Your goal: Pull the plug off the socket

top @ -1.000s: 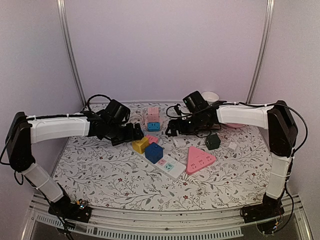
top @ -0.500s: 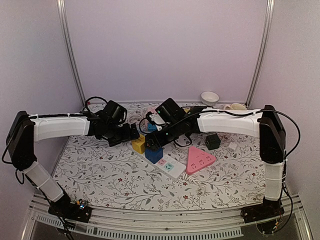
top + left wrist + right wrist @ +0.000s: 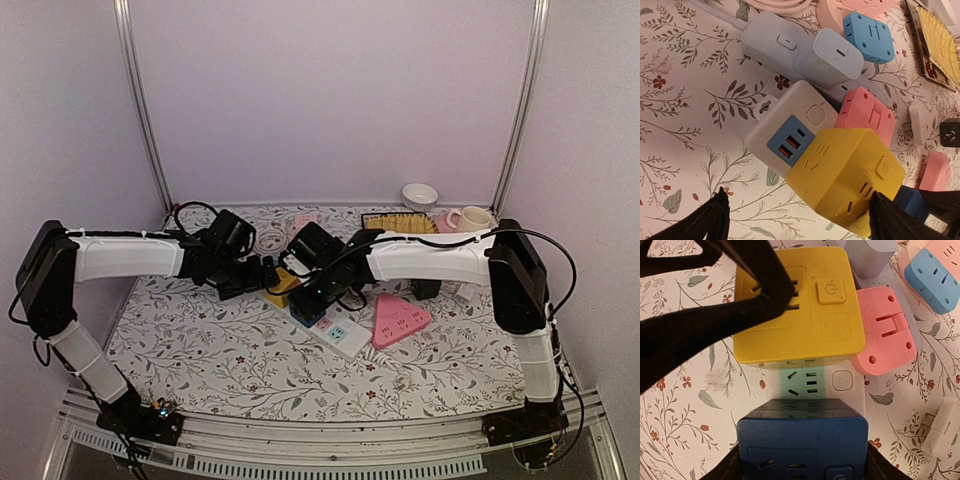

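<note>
Straddling the blue plug (image 3: 802,440) at bottom centre of our right wrist view | right gripper (image 3: 802,467) flanks its left and right sides, clamp we cannot tell | left gripper (image 3: 800,220) wide open near yellow plug (image 3: 845,175) | power strip (image 3: 842,381) runs top-to-bottom beneath

**Arms: white shells, black joints**

Left arm (image 3: 120,256) and right arm (image 3: 430,260) match: white covers on the long links, black housings at elbows and wrists. Thin black cables (image 3: 190,210) loop off the wrists and run along the covers. Black bases (image 3: 150,420) are bolted to the front rail. Fingers (image 3: 710,220) are matte black and tapered.
</note>
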### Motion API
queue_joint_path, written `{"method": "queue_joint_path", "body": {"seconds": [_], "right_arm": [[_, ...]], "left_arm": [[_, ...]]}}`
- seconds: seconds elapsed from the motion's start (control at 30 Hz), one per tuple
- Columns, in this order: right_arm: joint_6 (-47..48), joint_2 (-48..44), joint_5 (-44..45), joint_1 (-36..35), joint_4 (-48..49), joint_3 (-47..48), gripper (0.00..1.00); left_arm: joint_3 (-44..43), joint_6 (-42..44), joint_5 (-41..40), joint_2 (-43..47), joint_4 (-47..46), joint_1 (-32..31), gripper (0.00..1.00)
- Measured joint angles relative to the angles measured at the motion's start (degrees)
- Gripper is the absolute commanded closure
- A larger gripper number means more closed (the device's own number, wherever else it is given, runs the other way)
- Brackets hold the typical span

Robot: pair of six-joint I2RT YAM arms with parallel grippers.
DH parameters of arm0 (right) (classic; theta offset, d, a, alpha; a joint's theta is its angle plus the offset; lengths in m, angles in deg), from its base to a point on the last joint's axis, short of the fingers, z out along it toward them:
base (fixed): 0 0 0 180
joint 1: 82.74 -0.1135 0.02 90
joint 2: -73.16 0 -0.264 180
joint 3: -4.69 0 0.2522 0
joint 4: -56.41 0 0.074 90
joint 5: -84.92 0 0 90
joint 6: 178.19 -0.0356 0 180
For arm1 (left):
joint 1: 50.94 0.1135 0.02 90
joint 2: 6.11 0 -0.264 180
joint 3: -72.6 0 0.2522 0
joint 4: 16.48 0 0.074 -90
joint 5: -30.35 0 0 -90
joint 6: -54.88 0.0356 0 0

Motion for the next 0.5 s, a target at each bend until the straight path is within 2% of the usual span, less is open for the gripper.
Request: {"method": "queue_joint_path", "body": {"seconds": [0.07,0.2,0.5], "right_arm": [[0.1,0.0,0.3,-0.1,-0.4,0.2,0.53],[0.2,0.0,0.3,-0.1,-0.9,0.5,0.61],[0.2,0.3,0.3,-0.1,-4.3,3.5,0.70]], "left_arm": [[0.3,-0.1,0.1,0.0,-0.7,0.0,0.03],[0.8,-0.5,0.2,-0.2,-1.9,0.0,0.03],[2.7,-2.1,0.8,-0.2,-5.5,0.0,0.03]]}}
